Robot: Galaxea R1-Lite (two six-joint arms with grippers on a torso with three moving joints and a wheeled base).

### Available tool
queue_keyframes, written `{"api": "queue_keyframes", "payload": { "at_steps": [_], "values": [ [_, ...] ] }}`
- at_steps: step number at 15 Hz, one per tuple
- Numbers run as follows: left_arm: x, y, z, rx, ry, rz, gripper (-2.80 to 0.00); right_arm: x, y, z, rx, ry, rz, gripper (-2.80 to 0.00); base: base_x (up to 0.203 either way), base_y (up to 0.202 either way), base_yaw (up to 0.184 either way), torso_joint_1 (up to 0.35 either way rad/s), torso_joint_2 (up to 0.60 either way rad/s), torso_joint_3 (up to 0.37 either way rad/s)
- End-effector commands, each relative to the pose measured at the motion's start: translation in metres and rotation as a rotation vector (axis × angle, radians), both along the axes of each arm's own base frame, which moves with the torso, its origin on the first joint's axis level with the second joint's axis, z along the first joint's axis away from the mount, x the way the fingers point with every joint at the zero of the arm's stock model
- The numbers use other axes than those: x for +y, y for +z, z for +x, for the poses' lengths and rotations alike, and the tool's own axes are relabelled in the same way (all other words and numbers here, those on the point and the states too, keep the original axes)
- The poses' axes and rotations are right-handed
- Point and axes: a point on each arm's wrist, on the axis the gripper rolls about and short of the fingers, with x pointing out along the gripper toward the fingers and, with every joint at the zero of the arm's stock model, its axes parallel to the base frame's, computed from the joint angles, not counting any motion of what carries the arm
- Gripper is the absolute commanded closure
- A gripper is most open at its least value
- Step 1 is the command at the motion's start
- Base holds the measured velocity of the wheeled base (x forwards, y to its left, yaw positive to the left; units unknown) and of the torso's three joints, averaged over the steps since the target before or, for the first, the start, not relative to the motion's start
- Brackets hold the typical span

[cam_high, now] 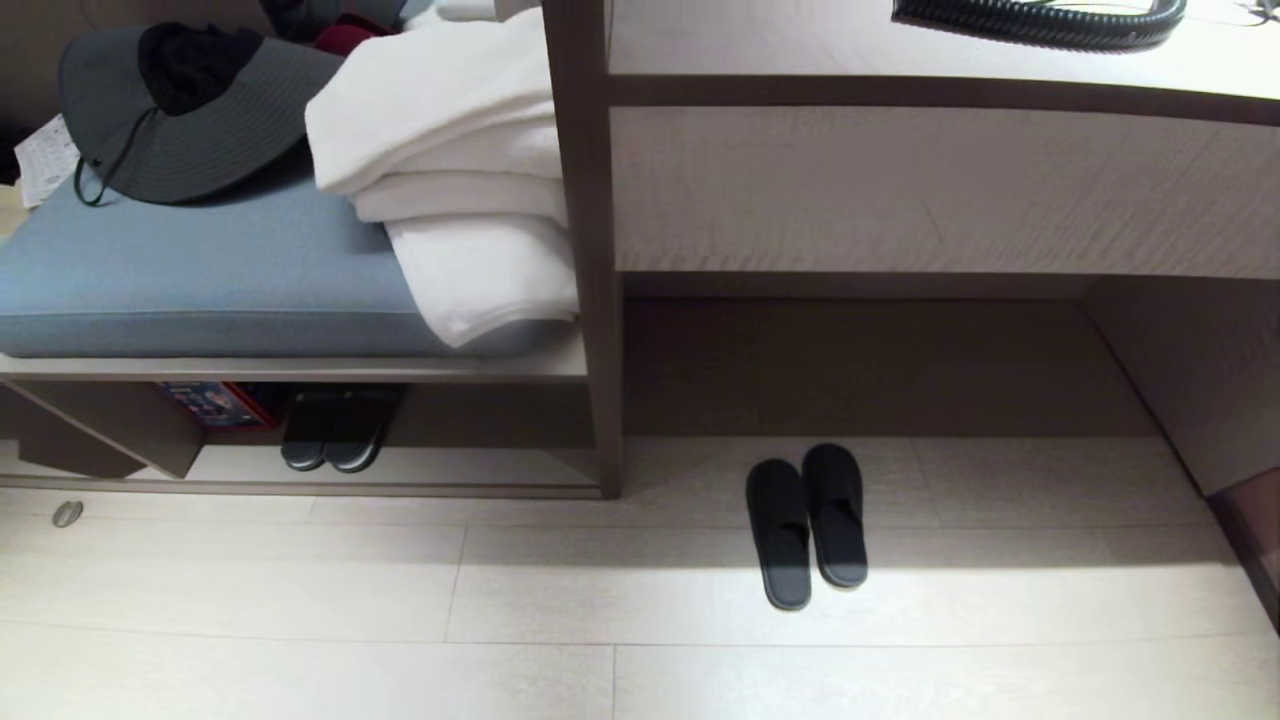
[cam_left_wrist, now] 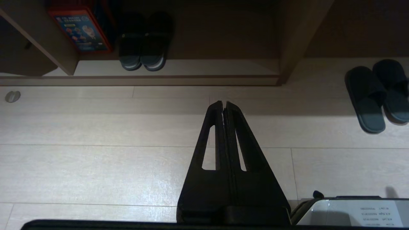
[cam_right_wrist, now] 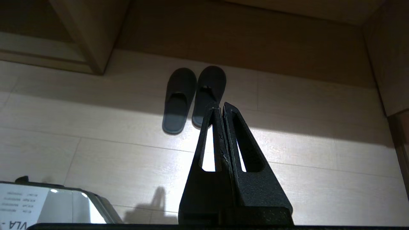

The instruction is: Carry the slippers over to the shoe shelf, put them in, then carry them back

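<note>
Below us, the slippers [cam_high: 806,524] lie side by side on the pale floor [cam_high: 300,600], right of centre in the head view, toes toward the recess under the tabletop [cam_high: 900,50]. We see the shoe shelf [cam_high: 400,465] at lower left, a low cubby beneath the blue cushion [cam_high: 200,270], already housing another dark pair [cam_high: 335,430] beside a red box [cam_high: 215,403]. White towels [cam_high: 460,170] and a grey hat [cam_high: 190,110] rest on the cushion. Our left claw [cam_left_wrist: 223,103] hangs above bare floor, fingers pressed together, holding nothing. Our right claw [cam_right_wrist: 220,107] is likewise closed and empty, its tips overlapping the slippers' heel end in its own wrist view.
</note>
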Motion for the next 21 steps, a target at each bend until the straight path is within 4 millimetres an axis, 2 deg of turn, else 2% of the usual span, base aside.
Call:
{"api": "queue_keyframes", "payload": {
  "at_steps": [1,21],
  "values": [
    [0.0000,0.0002,0.0001,-0.001,0.000,0.000,0.00,0.0000,0.0001,0.0001,0.001,0.000,-0.001,0.00,0.000,0.000,0.000,0.002,0.00,0.210],
    [0.0000,0.0002,0.0001,-0.001,-0.001,0.000,0.00,0.0000,-0.0001,0.0001,0.003,0.000,0.023,0.00,0.000,0.000,0.000,0.001,0.00,0.203]
  ]
}}
